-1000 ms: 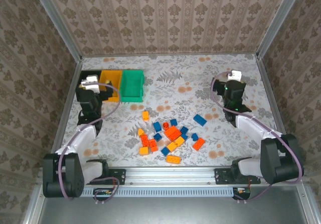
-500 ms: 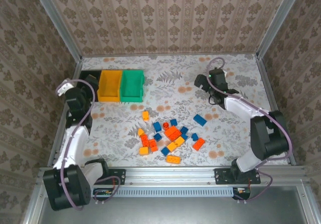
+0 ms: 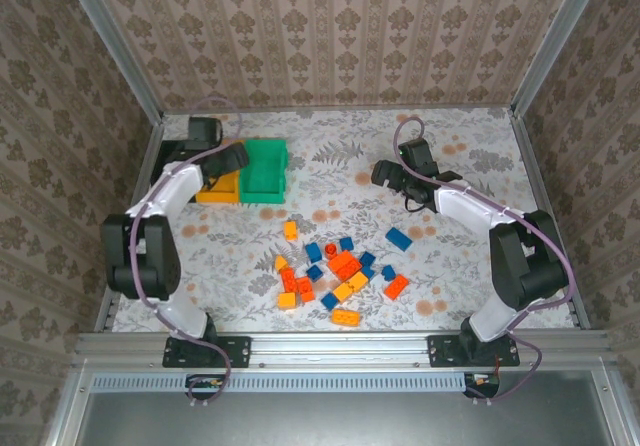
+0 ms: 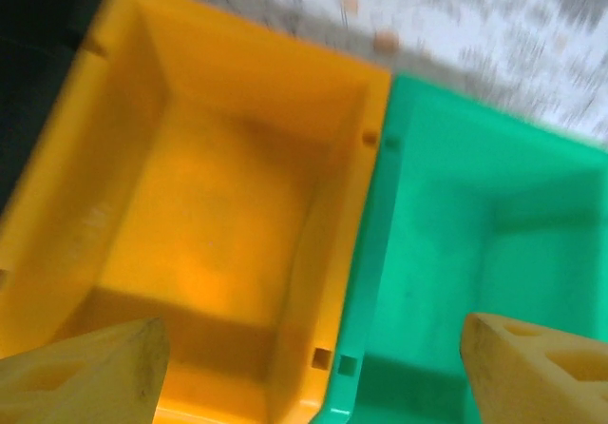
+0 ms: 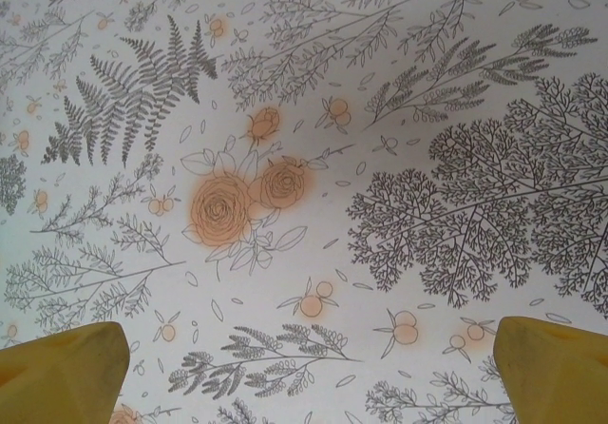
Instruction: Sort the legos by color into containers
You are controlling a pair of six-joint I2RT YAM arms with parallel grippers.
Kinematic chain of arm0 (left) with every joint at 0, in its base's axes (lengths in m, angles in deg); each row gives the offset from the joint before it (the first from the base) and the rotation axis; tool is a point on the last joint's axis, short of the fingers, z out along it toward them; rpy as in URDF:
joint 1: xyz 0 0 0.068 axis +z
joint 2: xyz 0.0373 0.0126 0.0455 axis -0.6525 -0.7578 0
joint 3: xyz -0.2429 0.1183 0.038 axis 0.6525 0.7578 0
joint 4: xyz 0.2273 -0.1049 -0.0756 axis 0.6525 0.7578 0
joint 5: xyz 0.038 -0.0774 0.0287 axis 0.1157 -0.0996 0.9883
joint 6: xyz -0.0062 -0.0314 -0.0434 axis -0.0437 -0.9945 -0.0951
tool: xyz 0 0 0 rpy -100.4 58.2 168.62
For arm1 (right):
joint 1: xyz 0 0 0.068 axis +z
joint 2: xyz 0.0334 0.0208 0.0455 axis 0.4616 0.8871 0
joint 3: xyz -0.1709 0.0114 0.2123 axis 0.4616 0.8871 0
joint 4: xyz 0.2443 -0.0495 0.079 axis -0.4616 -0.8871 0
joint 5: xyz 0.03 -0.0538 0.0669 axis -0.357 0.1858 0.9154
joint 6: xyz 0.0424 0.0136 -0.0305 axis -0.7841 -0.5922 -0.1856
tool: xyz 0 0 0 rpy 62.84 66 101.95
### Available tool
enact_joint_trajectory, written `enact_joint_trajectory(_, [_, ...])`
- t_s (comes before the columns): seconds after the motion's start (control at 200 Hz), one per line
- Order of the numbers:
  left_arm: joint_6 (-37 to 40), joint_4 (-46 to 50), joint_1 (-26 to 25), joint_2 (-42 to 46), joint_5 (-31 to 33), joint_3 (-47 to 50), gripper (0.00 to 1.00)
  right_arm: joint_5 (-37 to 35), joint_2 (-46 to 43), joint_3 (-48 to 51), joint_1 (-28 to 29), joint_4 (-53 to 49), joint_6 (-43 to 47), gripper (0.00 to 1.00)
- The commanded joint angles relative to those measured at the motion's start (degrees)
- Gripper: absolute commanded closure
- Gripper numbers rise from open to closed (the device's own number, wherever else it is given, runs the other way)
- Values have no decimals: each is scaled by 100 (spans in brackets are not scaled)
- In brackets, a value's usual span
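Tabletop: floral-patterned sheet with wallpapered walls on three sides; the right wrist view shows its ferns and orange roses up close.
Left arm: reaches from its base at the near left edge up to the far left corner, bending over the bins.
Right arm: stretches from the near right edge toward the far middle of the tabletop.
Containers: three bins joined in a row at the far left.
Black bin: outermost on the left, partly hidden behind the left arm; a dark edge of it shows in the left wrist view.
Orange-yellow bin: middle of the row; its inner floor faces the left wrist camera.
Green bin: right end of the row, touching the orange-yellow one.
Legos: loose cluster of yellow-orange, red-orange and blue bricks on the tabletop, near the front centre, well apart from the bins.
Left gripper: above the orange-yellow bin beside the green bin's wall, jaws spread wide with nothing between them.
Right gripper: over bare tabletop, far of the cluster, jaws spread and holding nothing.
Blue brick: lies alone, just right of the cluster.
Yellow-orange brick: alone at the cluster's far left edge.
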Motion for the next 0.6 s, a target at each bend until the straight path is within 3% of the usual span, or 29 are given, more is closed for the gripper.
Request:
enact_joint_trajectory(0.0, [533, 415, -180, -193, 578, -368, 19, 92, -240, 23, -7, -180, 177, 0])
enact_joint_trajectory(0.23, [519, 888, -247, -1090, 1291, -977, 31, 151, -443, 140, -14, -175, 187, 0])
enact_joint_trajectory(0.595, [630, 790, -481, -1759, 1253, -1219, 50, -123, -881, 193, -35, -407, 249, 0])
